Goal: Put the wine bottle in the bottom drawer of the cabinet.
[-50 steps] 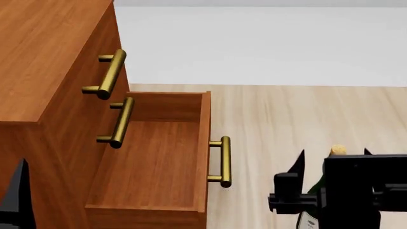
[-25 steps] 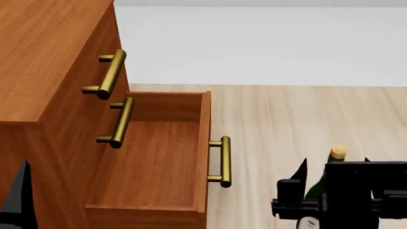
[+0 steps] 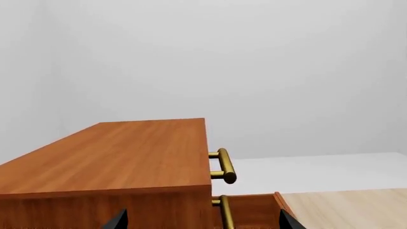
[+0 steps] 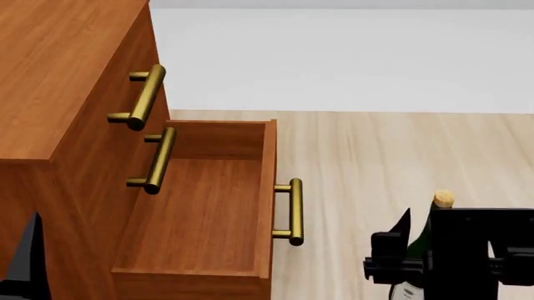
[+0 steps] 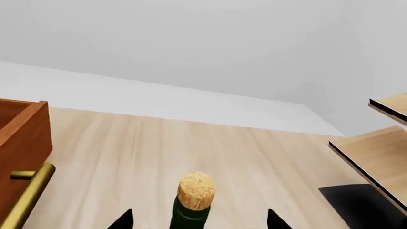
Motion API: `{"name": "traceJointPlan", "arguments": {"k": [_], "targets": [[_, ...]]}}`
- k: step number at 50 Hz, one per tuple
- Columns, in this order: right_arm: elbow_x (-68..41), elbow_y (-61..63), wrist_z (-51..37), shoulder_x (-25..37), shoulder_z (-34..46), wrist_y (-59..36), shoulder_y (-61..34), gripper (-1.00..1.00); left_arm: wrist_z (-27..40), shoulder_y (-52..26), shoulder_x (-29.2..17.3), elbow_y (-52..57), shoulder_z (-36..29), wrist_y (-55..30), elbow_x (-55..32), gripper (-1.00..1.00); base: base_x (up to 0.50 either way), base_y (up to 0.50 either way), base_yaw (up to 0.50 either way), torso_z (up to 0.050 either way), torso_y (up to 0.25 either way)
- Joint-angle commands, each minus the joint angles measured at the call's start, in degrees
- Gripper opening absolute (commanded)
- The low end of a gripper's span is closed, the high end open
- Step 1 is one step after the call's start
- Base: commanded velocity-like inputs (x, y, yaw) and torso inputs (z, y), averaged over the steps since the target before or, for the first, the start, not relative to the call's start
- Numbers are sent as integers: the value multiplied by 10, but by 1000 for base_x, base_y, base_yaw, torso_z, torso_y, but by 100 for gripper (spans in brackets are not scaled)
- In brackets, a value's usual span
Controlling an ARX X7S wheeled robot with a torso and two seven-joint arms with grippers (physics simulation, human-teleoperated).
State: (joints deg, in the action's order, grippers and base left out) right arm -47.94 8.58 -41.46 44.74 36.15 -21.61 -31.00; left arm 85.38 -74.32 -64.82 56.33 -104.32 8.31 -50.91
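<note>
The reddish-brown cabinet (image 4: 59, 69) fills the left of the head view, and its top (image 3: 127, 152) shows in the left wrist view. Its bottom drawer (image 4: 267, 181) is pulled out, with a brass handle (image 4: 296, 211) on the front and nothing visible inside. My right gripper (image 4: 442, 215) hangs to the right of the drawer, open around the wine bottle (image 4: 421, 240). The bottle's cork and green neck (image 5: 192, 205) rise between the gripper's (image 5: 197, 220) fingertips. My left gripper (image 3: 202, 220) is open beside the cabinet, with nothing between its fingers.
Two shut drawers with brass handles (image 4: 146, 97) sit above the open one. A pale wooden slanted structure (image 5: 375, 157) on a black base (image 5: 356, 205) stands to the right of the bottle. Light wood floor (image 4: 401, 150) lies between the drawer and a white wall.
My right gripper has sunk slightly and shifted a little to the right, but the wine bottle has not moved. The drawer and left gripper have stayed put.
</note>
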Motion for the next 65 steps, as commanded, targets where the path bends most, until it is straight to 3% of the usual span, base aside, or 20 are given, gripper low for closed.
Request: {"name": "traceJointPlan", "arguments": {"k": [1, 49, 50, 65], "targets": [[5, -22, 9, -10, 3, 1, -8, 100, -2, 5, 0, -2, 4, 0, 0, 100, 0, 0, 0, 0, 0], [19, -98, 46, -44, 11, 8, -32, 100, -8, 20, 2, -9, 20, -3, -3, 100, 0, 0, 0, 0, 0], [19, -95, 45, -43, 11, 9, -32, -100, -9, 21, 3, -10, 20, -2, -4, 100, 0, 0, 0, 0, 0], [11, -52, 35, -30, 7, -9, -44, -100, -11, 25, 1, -11, 25, -3, -4, 100, 0, 0, 0, 0, 1]]}}
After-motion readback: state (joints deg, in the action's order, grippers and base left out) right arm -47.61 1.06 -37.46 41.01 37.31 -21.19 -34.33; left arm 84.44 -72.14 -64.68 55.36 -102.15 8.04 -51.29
